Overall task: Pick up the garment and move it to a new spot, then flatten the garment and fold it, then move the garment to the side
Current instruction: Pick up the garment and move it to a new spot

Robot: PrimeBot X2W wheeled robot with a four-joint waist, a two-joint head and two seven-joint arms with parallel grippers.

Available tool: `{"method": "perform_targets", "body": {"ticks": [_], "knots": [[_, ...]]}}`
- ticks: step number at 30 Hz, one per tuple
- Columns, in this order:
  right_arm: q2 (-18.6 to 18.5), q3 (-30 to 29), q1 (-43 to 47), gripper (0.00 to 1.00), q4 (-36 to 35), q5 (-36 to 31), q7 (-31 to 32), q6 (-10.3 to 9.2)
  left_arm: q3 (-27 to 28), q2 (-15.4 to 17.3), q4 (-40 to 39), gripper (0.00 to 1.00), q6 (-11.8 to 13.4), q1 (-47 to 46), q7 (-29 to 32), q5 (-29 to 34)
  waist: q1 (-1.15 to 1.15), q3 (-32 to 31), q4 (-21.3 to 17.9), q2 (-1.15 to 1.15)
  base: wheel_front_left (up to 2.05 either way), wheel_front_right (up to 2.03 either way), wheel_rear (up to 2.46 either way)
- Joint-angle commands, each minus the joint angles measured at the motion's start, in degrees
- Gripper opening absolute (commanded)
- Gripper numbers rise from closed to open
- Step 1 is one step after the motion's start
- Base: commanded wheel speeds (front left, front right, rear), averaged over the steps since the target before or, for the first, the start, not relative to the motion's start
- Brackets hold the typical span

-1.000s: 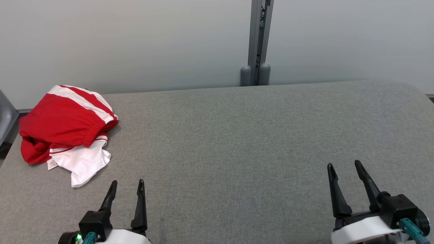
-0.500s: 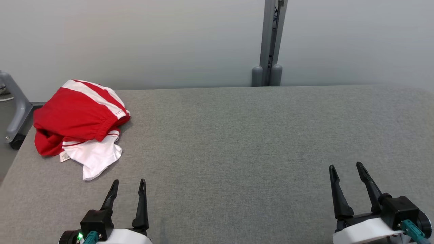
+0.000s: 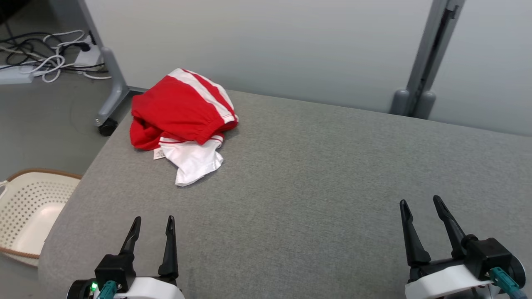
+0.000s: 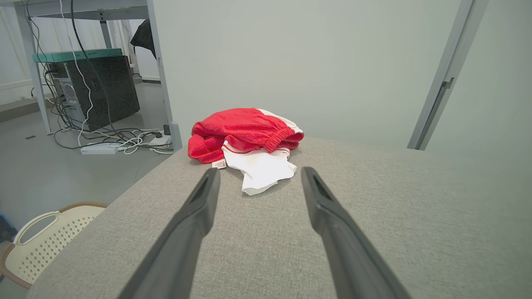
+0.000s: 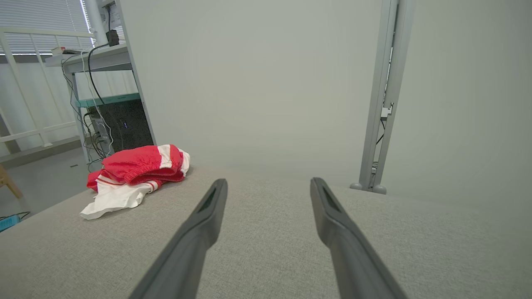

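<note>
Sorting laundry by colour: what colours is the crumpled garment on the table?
Red with white stripes and a white part, clearest in the head view: garment.

Soft cloth garment (image 3: 183, 112), matt woven tabletop (image 3: 316, 174)

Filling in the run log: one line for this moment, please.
stage: pickup not begun | garment: crumpled, far left on table | left gripper: open, empty | right gripper: open, empty

Bare grey tabletop (image 3: 311, 187) stretches from the spread left gripper (image 3: 153, 219) and right gripper (image 3: 419, 200) to the garment (image 3: 183, 112) heaped at the far left corner; a pale wall (image 3: 270, 41) and grey post (image 3: 428, 54) close off the far edge, and a perforated basket (image 3: 29, 207) sits below the left edge.
</note>
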Motion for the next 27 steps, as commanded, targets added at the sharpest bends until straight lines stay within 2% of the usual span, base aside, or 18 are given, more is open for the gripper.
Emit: {"method": "perform_targets", "body": {"ticks": [1, 6, 12, 18, 27], "knots": [[-0.38, 0.13, -0.27, 1.00, -0.01, 0.23, -0.30, 0.12, 0.27, 0.22, -0.08, 1.00, -0.05, -0.44, -0.12, 0.30, 0.00, 0.33, 4.46, 0.00, 0.00, 0.00, 0.00], [-0.38, 0.41, -0.59, 1.00, 0.14, 0.21, -0.29, 0.11, 0.40, 0.23, -0.29, 1.00, 0.02, -0.30, -0.12, 0.16, 0.00, 0.43, 8.17, 0.00, 0.00, 0.00, 0.00], [-0.40, 0.53, -0.89, 1.00, 0.43, 0.19, -0.30, 0.11, 0.74, 0.21, -0.33, 1.00, -0.21, 0.03, -0.12, -0.02, 0.00, 0.63, 9.71, 0.00, 0.00, 0.00, 0.00], [-0.40, -0.06, -0.41, 1.00, 0.38, 0.17, -0.29, 0.11, 1.41, 0.20, -0.60, 1.00, -0.22, -0.04, -0.12, 0.37, 0.00, 1.34, 9.13, 0.00, 0.00, 0.00, 0.00], [-0.40, -2.44, -2.17, 1.00, -0.80, -1.57, -0.29, 0.11, 2.76, 2.80, -0.33, 1.00, -2.51, -6.21, -0.11, 2.80, 0.00, 5.68, 6.43, 0.00, 0.00, 0.00, 0.00]]}}
